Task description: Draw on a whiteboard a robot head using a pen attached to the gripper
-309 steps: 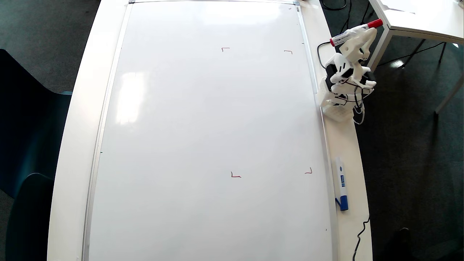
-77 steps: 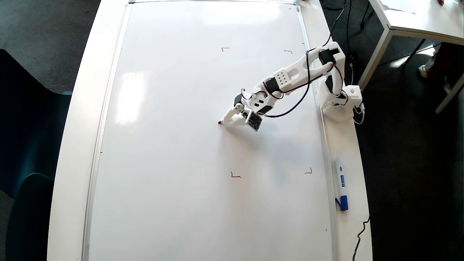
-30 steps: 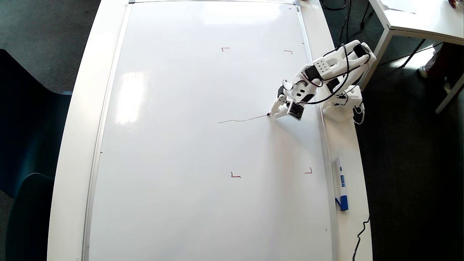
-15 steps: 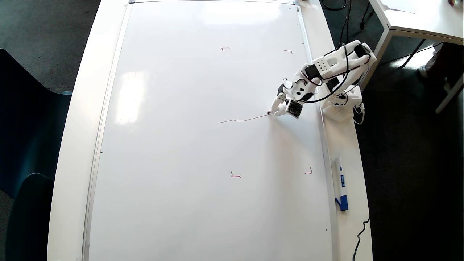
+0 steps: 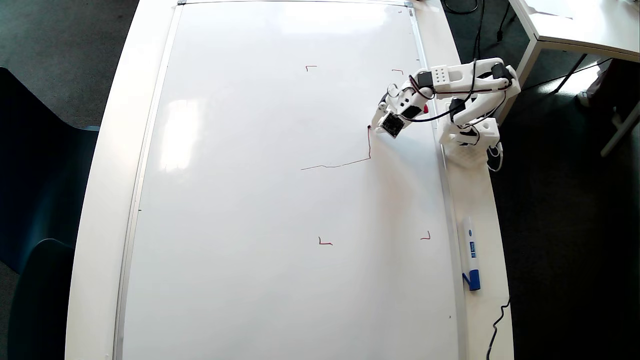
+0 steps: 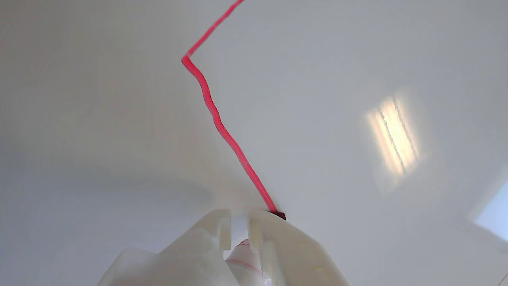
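Note:
The whiteboard [image 5: 260, 210] fills the table in the overhead view. My white gripper [image 5: 378, 121] hangs over its upper right part, shut on the pen [image 5: 395, 107], whose red cap end [image 5: 425, 107] sticks out behind. The pen's tip [image 5: 369, 128] touches the board. The robot head drawing is a thin red line [image 5: 335, 165] that runs rightward, then turns up [image 5: 369, 145] to the tip. In the wrist view the gripper [image 6: 238, 224] grips the pen [image 6: 242, 254] at the bottom edge; the red line [image 6: 222, 127] ends at the dark tip [image 6: 280, 215].
Small red corner marks [image 5: 311, 67] [image 5: 397, 71] [image 5: 325, 242] [image 5: 426, 236] sit on the board. A white-and-blue marker [image 5: 470, 252] lies on the table rim at right. The arm's base [image 5: 470, 137] stands at the board's right edge. Another white table [image 5: 585, 25] is at top right.
The arm unfolded, set the pen on the board and drew a line rightward. In the last half second the tip moved up the board, adding a short upright stroke.

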Robot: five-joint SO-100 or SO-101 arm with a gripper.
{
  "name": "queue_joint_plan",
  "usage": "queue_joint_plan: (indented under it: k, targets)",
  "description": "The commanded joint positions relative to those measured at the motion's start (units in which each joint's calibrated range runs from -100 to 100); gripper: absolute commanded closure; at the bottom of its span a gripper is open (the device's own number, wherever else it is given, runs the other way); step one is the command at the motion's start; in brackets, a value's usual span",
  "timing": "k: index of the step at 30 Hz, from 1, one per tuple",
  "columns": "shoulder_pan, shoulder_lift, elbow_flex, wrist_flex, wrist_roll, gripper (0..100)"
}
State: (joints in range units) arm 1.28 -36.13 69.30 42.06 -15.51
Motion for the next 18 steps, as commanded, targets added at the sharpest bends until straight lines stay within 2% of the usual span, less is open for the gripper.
queue_joint_plan:
  k: [1, 18]
  targets:
    - [4.65, 0.11, -0.62, 0.51, 2.21, 99]
    - [17.17, 0.95, -2.07, -2.53, 8.27, 99]
